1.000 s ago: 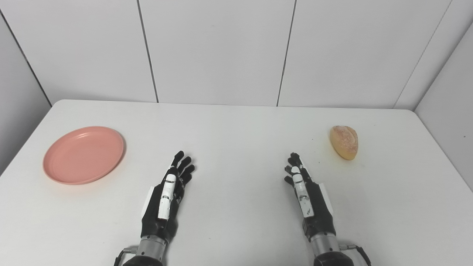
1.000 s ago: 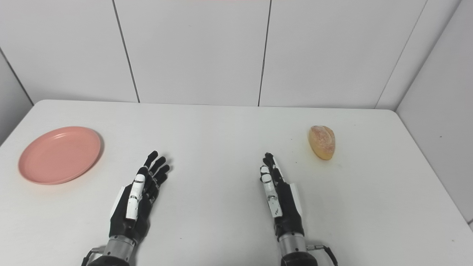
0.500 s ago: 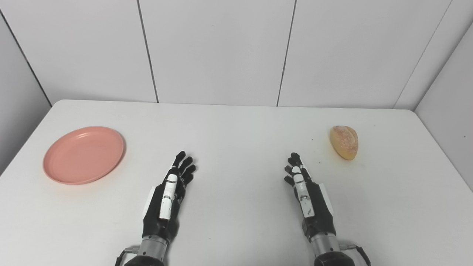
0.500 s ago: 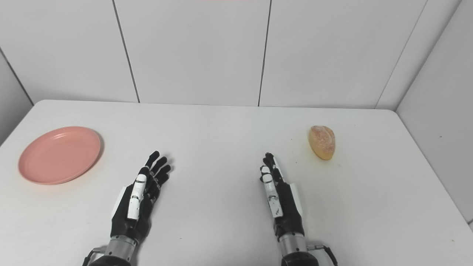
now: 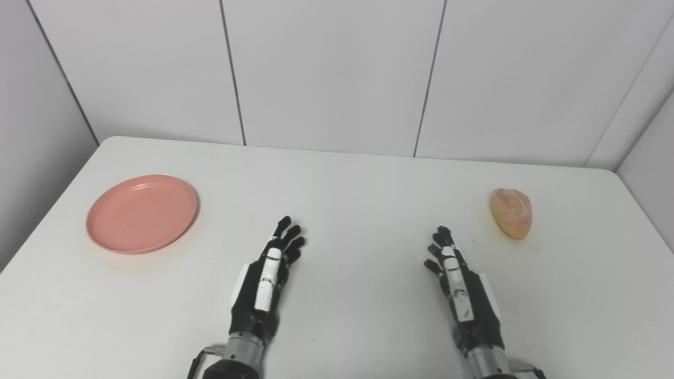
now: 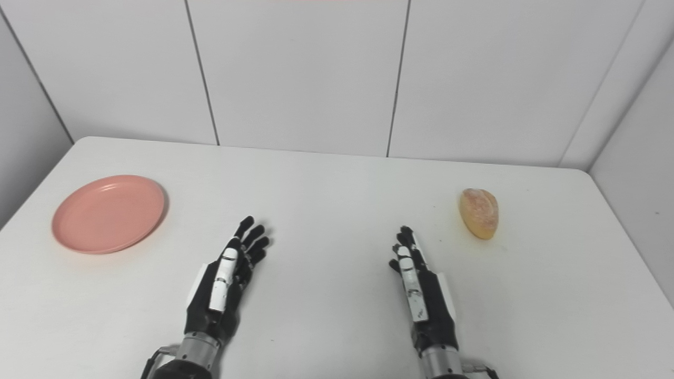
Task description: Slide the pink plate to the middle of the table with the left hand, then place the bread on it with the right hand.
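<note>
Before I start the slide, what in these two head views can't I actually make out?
- Both forearms: cut off by the bottom edge in both views.
- Left hand and right hand: palms face inward, hidden; whether they touch the table is unclear.
- Plate underside: hidden by the plate itself.
- Bread far side: hidden by the loaf.
- Table's near edge: out of frame.

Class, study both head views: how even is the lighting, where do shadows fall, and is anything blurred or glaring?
Left eye view: soft, even light; the pink plate casts a faint shadow along its right rim, the bread is slightly soft, and there is no glare on the table. Right eye view: the same flat light; thin shadows sit beside the left hand and right hand, both sharp.
</note>
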You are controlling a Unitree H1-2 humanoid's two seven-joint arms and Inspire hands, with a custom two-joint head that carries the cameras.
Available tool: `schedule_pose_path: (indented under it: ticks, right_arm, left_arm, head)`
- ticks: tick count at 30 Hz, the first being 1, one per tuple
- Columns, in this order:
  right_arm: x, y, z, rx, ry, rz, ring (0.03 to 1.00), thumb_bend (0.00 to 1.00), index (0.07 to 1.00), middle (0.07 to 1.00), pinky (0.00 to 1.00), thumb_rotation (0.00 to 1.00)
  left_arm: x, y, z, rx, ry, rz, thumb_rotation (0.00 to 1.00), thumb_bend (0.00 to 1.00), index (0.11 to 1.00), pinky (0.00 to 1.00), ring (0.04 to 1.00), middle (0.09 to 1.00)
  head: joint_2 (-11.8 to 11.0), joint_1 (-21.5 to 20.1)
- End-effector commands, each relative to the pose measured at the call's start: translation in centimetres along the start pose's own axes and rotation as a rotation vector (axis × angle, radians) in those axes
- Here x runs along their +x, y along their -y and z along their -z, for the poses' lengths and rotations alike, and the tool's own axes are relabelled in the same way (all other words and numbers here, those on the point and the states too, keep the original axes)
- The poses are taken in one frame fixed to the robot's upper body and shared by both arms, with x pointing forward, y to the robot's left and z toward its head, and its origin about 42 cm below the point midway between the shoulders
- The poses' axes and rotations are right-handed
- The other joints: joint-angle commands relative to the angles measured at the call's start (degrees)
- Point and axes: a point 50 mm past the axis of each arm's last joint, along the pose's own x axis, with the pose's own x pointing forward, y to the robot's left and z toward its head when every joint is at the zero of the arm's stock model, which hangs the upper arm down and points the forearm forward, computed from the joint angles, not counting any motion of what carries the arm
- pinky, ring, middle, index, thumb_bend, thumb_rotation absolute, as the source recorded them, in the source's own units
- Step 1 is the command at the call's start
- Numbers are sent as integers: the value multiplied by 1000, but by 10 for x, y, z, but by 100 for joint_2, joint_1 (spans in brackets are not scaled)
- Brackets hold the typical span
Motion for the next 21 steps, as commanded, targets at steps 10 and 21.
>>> schedule_pose_path:
  ticks: [10, 21]
  right_arm:
    - [-2, 36, 0, 3, 92, -28, 990, 195, 1000, 997, 1000, 1000]
    - [-3, 34, -3, 8, 90, -23, 990, 176, 1000, 998, 1000, 1000]
  left_arm:
    - [6, 38, 27, -2, -33, -16, 1000, 415, 926, 946, 923, 938]
    - [8, 41, 31, 22, -31, -21, 1000, 429, 926, 941, 922, 939]
  head:
    - [-500, 803]
    - [-485, 798]
